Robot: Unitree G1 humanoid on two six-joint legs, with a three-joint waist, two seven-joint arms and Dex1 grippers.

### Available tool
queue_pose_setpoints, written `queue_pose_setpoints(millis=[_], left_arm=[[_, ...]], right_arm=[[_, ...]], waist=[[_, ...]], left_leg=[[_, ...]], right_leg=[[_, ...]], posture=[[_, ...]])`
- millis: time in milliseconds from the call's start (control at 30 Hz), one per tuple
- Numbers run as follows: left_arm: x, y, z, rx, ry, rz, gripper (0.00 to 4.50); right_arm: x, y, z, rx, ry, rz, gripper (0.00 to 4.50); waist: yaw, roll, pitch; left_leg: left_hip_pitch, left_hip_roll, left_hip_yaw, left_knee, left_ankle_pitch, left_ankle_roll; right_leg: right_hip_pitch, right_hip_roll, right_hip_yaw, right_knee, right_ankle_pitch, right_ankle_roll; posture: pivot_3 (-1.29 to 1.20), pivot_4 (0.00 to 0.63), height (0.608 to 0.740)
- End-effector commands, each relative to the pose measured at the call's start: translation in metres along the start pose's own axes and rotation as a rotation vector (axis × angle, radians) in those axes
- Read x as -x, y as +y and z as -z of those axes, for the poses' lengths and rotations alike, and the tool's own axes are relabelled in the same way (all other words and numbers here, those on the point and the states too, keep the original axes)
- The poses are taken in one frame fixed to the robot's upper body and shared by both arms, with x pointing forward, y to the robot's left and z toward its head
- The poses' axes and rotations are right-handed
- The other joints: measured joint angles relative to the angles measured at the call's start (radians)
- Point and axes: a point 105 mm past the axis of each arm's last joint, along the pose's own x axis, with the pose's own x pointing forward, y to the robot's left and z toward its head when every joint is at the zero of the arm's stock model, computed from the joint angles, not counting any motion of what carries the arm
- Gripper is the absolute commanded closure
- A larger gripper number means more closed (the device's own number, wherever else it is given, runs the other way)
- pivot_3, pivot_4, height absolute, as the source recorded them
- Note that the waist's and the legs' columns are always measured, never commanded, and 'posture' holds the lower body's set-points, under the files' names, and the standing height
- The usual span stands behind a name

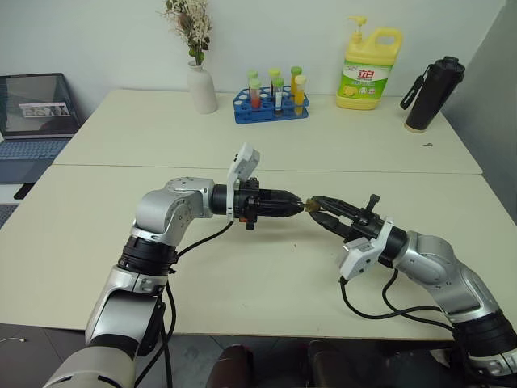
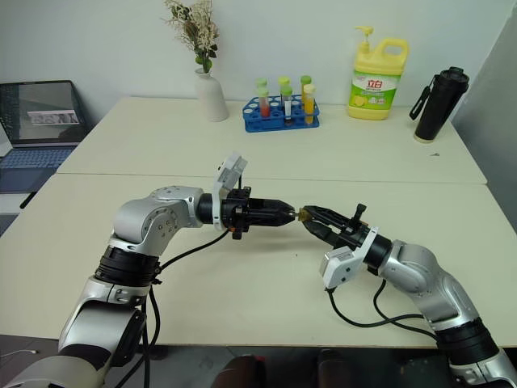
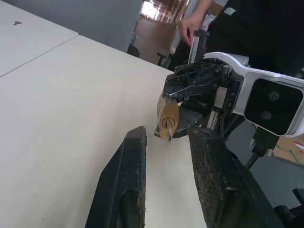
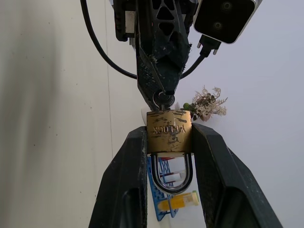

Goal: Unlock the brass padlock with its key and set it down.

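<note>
The brass padlock [image 4: 168, 135] is clamped by its body between the fingers of my right gripper [image 4: 168, 129], shackle loop pointing back toward the wrist. A small key [image 3: 169, 139] sticks out of its keyhole. My left gripper [image 3: 168, 135] faces it tip to tip above the front table [image 1: 242, 299]. Its two fingers stand apart on either side of the key without touching it. In the head views both grippers meet in mid-air at the padlock [image 1: 309, 206].
On the far table stand a white vase of dried flowers [image 1: 202, 89], a blue test-tube rack [image 1: 272, 103], a yellow detergent bottle [image 1: 367, 69] and a black flask [image 1: 432, 93]. A laptop [image 1: 32, 113] sits far left. A person [image 3: 228, 19] stands behind my right arm.
</note>
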Motion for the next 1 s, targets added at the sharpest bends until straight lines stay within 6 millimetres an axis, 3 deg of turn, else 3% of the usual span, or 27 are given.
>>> queue_pose_setpoints(millis=[33,167,267,367,867,1000], left_arm=[[0.002,-0.001,-0.013,-0.035,-0.032,0.0,3.06],[0.001,-0.001,-0.014,-0.039,-0.036,0.003,3.06],[0.0,-0.001,-0.014,-0.042,-0.038,0.003,3.58],[-0.002,-0.002,-0.015,-0.043,-0.047,0.009,4.47],[-0.003,-0.006,-0.009,-0.125,-0.012,0.033,4.5],[-0.004,-0.009,-0.004,-0.284,0.013,0.036,4.5]], right_arm=[[0.002,-0.013,-0.004,0.016,-0.014,0.044,3.57],[0.002,-0.013,-0.004,0.015,-0.014,0.044,3.57],[0.002,-0.013,-0.004,0.015,-0.014,0.042,3.57],[0.002,-0.013,-0.004,0.012,-0.012,0.043,3.57],[0.002,-0.013,-0.004,0.004,-0.012,0.04,3.57],[0.002,-0.013,-0.004,-0.002,-0.014,0.043,3.57]], waist=[[0.0,0.0,0.0],[0.0,0.0,0.0],[0.0,0.0,0.0],[0.0,0.0,0.0],[0.0,0.0,0.0],[0.0,0.0,0.0]], left_leg=[[0.0,0.0,0.0,0.0,0.0,0.0],[0.0,0.0,0.0,0.0,0.0,0.0],[0.0,0.0,0.0,0.0,0.0,0.0],[0.0,0.0,0.0,0.0,0.0,0.0],[0.0,0.0,0.0,0.0,0.0,0.0],[0.0,0.0,0.0,0.0,0.0,0.0]], right_leg=[[0.0,0.0,0.0,0.0,0.0,0.0],[0.0,0.0,0.0,0.0,0.0,0.0],[0.0,0.0,0.0,0.0,0.0,0.0],[0.0,0.0,0.0,0.0,0.0,0.0],[0.0,0.0,0.0,0.0,0.0,0.0],[0.0,0.0,0.0,0.0,0.0,0.0]], posture=[[0.0,0.15,0.74],[0.0,0.15,0.74],[0.0,0.15,0.74],[0.0,0.15,0.74],[0.0,0.15,0.74],[0.0,0.15,0.74]])
